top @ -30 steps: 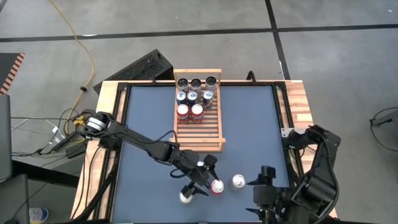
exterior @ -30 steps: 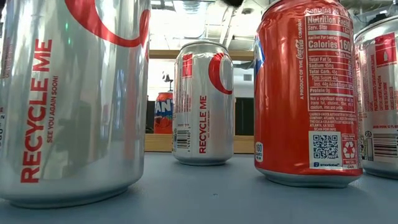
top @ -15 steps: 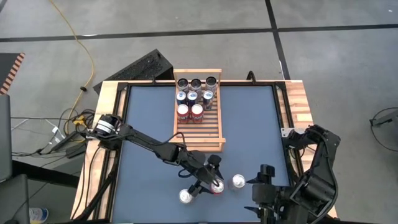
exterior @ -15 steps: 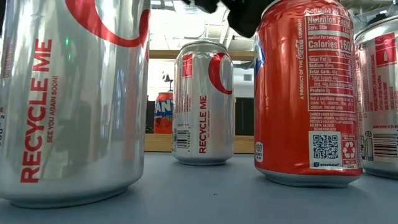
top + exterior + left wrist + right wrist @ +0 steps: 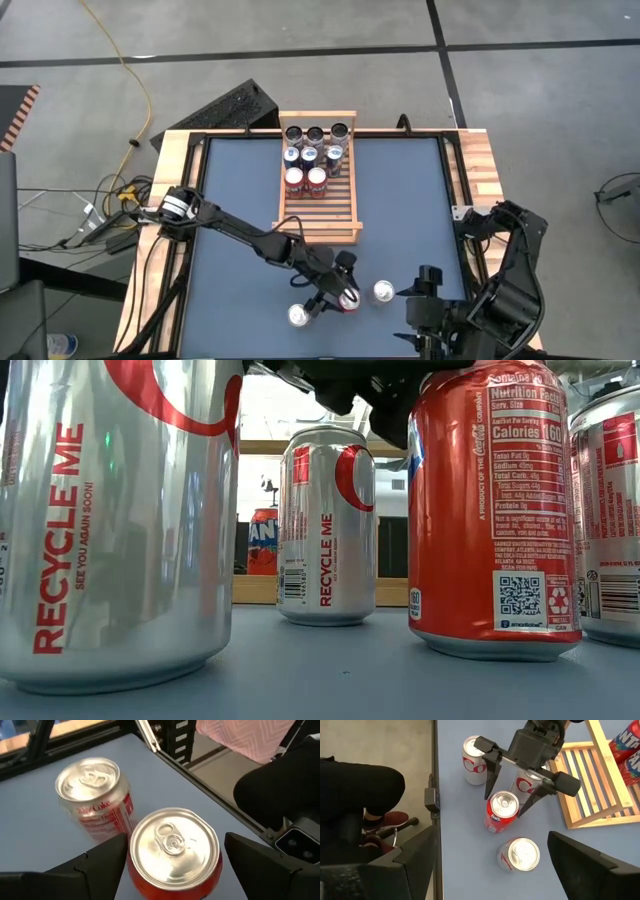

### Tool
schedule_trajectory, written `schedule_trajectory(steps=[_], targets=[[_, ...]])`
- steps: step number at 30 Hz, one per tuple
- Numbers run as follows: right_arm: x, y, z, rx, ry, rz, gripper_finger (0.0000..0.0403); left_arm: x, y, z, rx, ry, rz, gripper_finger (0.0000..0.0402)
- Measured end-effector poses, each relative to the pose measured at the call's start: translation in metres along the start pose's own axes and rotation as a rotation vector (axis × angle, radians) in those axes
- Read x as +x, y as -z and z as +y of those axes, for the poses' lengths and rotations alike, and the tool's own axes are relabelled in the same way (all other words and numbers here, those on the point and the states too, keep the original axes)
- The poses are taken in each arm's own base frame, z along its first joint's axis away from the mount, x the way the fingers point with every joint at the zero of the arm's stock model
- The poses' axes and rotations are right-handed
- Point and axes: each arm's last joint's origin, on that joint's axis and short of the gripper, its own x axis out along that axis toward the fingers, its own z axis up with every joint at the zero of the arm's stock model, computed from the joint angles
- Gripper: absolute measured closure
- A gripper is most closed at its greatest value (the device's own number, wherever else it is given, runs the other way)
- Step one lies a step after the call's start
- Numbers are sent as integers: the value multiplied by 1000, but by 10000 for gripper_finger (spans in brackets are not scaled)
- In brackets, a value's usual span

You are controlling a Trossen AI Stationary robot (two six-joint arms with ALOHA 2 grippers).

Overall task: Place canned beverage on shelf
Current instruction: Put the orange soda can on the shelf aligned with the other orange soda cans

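Observation:
A red can [image 5: 498,821] stands upright on the blue table top near the front edge, with three silver cans [image 5: 474,753] [image 5: 526,784] [image 5: 519,854] around it. My left gripper [image 5: 344,297] is open. One finger [image 5: 102,862] stands on each side of the red can's top [image 5: 173,844], with a narrow gap on both sides. The shelf [image 5: 323,214] lies at the far middle with several cans [image 5: 314,156] on its far part. My right gripper [image 5: 428,290] hangs open above the near right corner.
The silver cans stand close to the red one: one toward the left [image 5: 298,316], one toward the right [image 5: 383,291]. The shelf's near rail [image 5: 322,236] lies just beyond my left arm. A person's leg and shoe [image 5: 380,822] show off the table's edge.
My left gripper has come down and moved a little to the right, over the red can. Its fingers now stand lower, on either side of the can's top. No can has moved.

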Motion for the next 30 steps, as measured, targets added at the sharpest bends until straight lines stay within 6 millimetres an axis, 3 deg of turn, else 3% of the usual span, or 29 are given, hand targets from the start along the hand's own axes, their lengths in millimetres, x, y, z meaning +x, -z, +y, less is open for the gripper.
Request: schedule_trajectory(steps=[19,30], targets=[[0,-1,0,1,9,-16,58,15,9,0,1,51,11,83],[-1,1,1,25,5,-17,58,17,-2,2,-127,29,1,122]])
